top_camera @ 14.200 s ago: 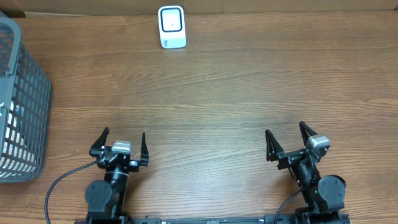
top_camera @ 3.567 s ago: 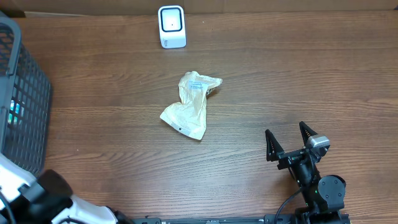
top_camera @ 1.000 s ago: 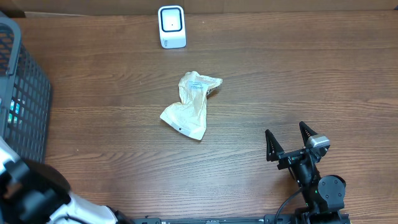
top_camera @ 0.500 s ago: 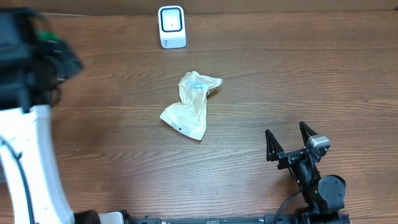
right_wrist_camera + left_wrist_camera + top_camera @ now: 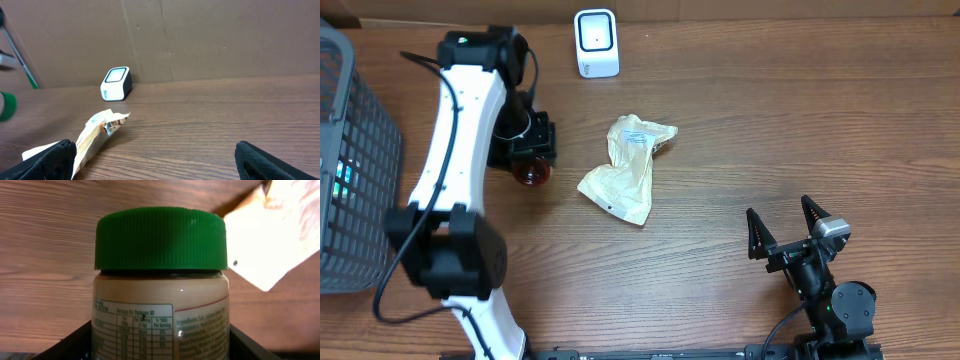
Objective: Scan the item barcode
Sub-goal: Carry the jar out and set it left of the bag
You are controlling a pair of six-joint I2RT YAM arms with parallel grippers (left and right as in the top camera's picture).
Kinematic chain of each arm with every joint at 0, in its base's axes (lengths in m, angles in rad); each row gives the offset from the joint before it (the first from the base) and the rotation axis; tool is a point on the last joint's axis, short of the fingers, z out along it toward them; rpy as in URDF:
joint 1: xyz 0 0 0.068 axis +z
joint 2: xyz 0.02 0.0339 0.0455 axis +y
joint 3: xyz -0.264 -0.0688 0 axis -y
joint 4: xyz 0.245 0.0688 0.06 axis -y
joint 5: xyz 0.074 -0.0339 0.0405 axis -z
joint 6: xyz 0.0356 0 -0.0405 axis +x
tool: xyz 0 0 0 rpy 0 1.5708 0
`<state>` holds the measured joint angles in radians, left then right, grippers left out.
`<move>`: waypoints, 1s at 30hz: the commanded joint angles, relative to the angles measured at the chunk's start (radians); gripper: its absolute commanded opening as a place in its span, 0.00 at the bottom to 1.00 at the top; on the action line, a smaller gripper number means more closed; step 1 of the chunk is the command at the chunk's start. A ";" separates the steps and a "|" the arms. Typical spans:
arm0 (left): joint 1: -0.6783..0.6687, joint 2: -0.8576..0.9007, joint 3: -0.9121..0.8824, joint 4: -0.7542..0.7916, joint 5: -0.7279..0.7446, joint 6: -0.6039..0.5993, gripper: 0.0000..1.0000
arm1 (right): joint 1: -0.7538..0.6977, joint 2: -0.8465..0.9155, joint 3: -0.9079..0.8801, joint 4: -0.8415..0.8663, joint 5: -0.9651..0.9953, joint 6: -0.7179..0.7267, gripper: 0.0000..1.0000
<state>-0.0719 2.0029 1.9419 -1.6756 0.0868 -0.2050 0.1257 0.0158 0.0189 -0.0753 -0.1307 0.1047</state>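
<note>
My left gripper (image 5: 528, 158) is shut on a jar (image 5: 531, 174) with a green ribbed lid (image 5: 160, 237) and a nutrition label; its black fingers (image 5: 72, 344) press both sides of the jar. The jar hangs over the table, left of a crumpled paper bag (image 5: 625, 168) and below-left of the white barcode scanner (image 5: 597, 43). The scanner (image 5: 116, 82) stands upright at the far edge. No barcode shows on the jar's visible face. My right gripper (image 5: 788, 233) rests open at the near right, nothing between its fingers (image 5: 50, 161).
A grey wire basket (image 5: 355, 160) with more goods stands at the left edge. The paper bag (image 5: 94, 134) lies ahead-left of the right gripper. A cardboard wall (image 5: 200, 40) backs the table behind the scanner.
The left arm has swung from the basket at the far left across to the table's middle-left, carrying the jar. The right arm and the bag have not moved.
</note>
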 commanded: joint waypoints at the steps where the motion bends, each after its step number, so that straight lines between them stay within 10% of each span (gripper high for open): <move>1: 0.000 0.107 0.009 -0.014 0.131 0.117 0.54 | -0.003 -0.003 -0.011 0.005 -0.002 -0.002 1.00; 15: 0.000 0.367 0.009 -0.014 0.175 0.168 0.57 | -0.003 -0.003 -0.011 0.005 -0.002 -0.002 1.00; 30: 0.002 0.373 0.037 0.169 0.148 0.120 0.97 | -0.003 -0.003 -0.011 0.005 -0.002 -0.002 1.00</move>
<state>-0.0708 2.3627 1.9438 -1.5146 0.2501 -0.0727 0.1257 0.0158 0.0189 -0.0753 -0.1307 0.1047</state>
